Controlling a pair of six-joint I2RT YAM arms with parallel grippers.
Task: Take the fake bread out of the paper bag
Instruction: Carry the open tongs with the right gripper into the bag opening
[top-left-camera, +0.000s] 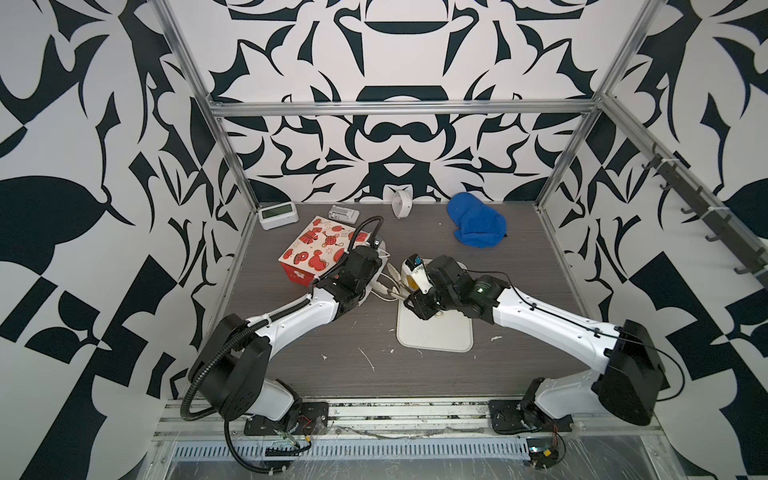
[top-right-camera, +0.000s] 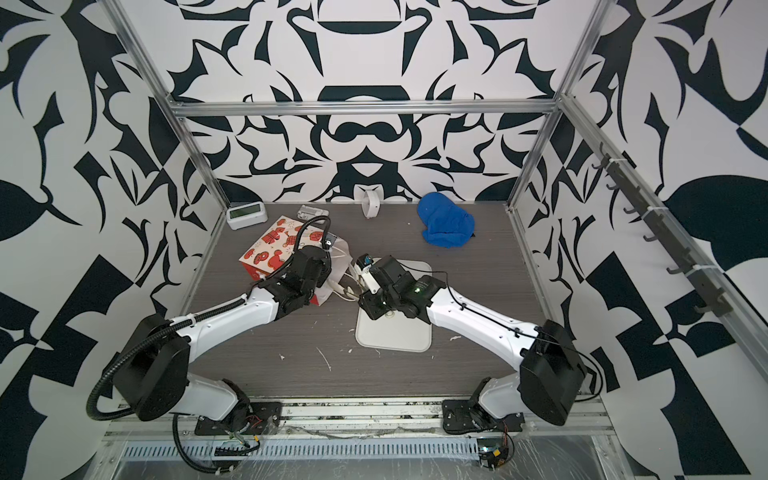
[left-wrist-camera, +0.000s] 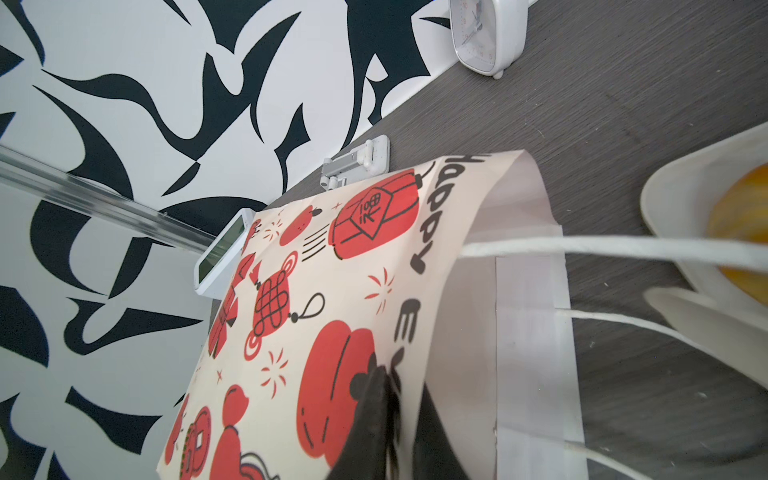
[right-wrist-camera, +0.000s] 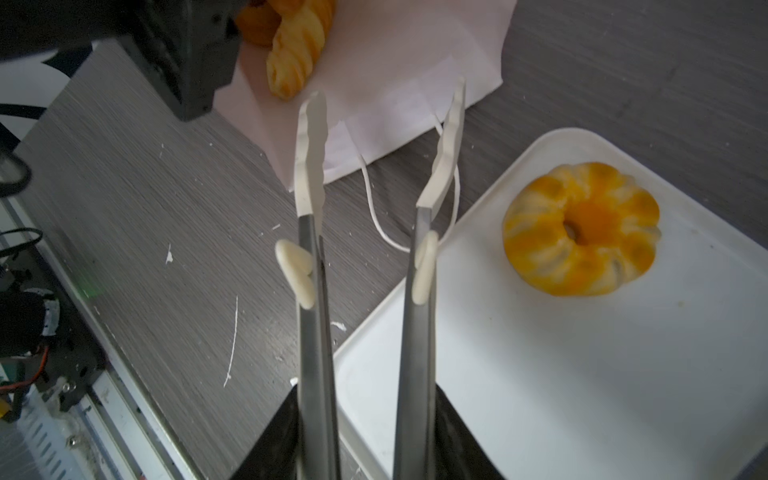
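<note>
left tool (left-wrist-camera: 399, 407) clamping the paper bag (left-wrist-camera: 332, 291), right tool (right-wrist-camera: 365, 399) gripping tongs (right-wrist-camera: 309, 166), tips apart, twisted bread (right-wrist-camera: 297, 54) sitting in the bag's mouth, ring bread (right-wrist-camera: 540, 232) resting on the tray (right-wrist-camera: 582, 374), cord handle (right-wrist-camera: 372, 208) looping under the tongs

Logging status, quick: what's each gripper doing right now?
Left gripper: closed on the paper bag rim.
Right gripper: holding the tongs, whose tips are apart and empty.

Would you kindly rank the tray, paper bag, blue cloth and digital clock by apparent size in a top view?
1. Tray and paper bag: similar, and both are partly covered, so I won't rank them.
2. Blue cloth.
3. Digital clock.
</note>
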